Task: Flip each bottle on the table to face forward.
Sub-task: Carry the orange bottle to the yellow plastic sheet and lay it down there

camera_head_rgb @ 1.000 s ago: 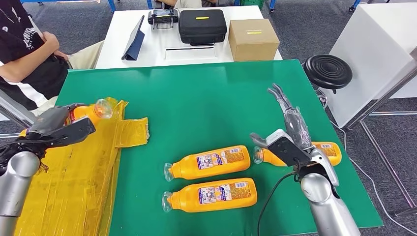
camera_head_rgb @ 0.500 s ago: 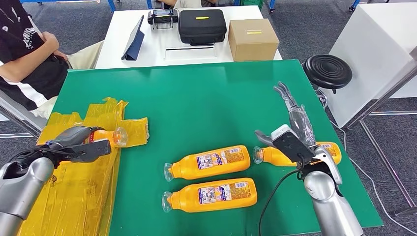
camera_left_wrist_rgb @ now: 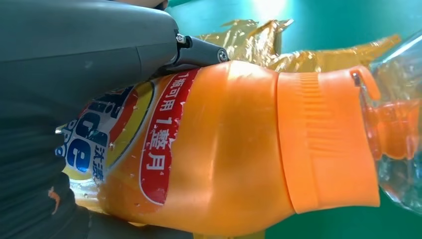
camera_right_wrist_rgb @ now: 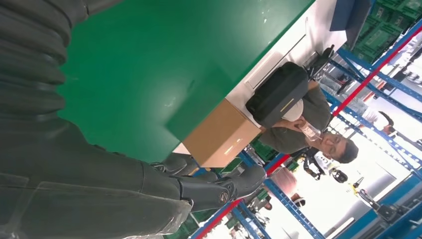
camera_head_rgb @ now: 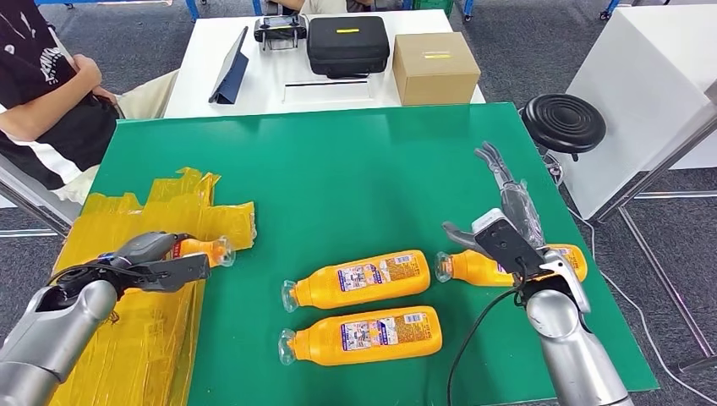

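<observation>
Near the left edge of the green worktop, the left robot hand reaches in low over a crinkled sheet of yellow plastic film and grips an orange plastic bottle with a clear cap, holding it on its side with the cap pointing toward the worktop's middle. In the left wrist view the grey thumb and palm wrap the bottle's labelled body, and the red and yellow label with blue lettering shows, as do the ribbed orange collar and the transparent cap.

Toward the right edge, the right robot hand hovers with its fingers stretched straight out and apart toward the far edge, holding nothing; a third orange bottle lies on its side beneath it, partly hidden by the wrist.

Two more orange bottles lie on their sides near the front edge, caps pointing left, labels up: one nearer the middle, the other just in front of it, parallel and apart.

The right wrist view shows the outstretched dark fingers above bare green surface, with a brown cardboard box and a black case beyond the far edge.
</observation>
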Controlling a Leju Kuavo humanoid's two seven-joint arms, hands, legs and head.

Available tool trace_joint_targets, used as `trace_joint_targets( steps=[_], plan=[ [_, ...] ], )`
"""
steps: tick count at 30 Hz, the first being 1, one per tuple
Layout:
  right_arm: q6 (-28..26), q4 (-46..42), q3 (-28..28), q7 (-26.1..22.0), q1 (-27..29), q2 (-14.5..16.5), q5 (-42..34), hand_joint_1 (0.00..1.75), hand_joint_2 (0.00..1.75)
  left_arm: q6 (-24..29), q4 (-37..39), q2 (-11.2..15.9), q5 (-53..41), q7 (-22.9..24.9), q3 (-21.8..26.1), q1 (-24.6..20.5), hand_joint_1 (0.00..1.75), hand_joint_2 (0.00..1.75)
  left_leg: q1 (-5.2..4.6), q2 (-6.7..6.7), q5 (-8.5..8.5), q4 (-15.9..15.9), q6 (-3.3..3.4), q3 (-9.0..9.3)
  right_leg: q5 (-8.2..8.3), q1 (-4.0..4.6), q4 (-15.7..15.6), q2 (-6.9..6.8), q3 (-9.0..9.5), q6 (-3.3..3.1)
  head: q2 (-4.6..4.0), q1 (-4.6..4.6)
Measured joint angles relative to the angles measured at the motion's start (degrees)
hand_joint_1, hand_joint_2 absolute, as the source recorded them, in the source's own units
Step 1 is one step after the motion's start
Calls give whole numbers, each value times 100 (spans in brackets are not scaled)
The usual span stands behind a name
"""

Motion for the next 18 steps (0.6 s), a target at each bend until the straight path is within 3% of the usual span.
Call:
trace_joint_targets(
  steps=[11, 12, 15, 16, 18],
  plan=[
    [-8, 240, 1, 0, -126, 2, -13, 0, 175, -213, 30, -26, 58, -148, -387, -48, 175, 175, 0, -2, 0, 0, 0, 7, 0, 0, 0, -1, 7, 0, 0, -1],
    [-8, 266, 1, 0, -143, 2, -16, 0, 175, -231, 30, -26, 85, -165, -429, -50, 151, 175, 0, -2, 0, 0, 0, 7, 0, 0, 1, -1, 9, 0, 0, -1],
    [-8, 361, 2, 0, -203, 2, -28, 0, 175, -286, 30, -25, 128, -212, -573, -50, 20, 175, -1, -2, 0, 0, 0, 8, 0, -1, 1, -1, 10, 0, 0, -1],
    [-8, 396, 4, 0, -225, 2, -31, 0, 175, -303, 32, -24, 134, -230, -622, -50, 0, 175, -1, -3, 0, 0, 0, 7, 0, -1, 1, -1, 10, 0, 0, -1],
    [-8, 470, 10, 0, -271, 3, -36, 0, 175, -318, 38, -19, 143, -276, -720, -50, 0, 175, -1, -3, 0, -1, 0, 7, 0, -1, 1, -2, 11, 0, 0, -1]
  ],
)
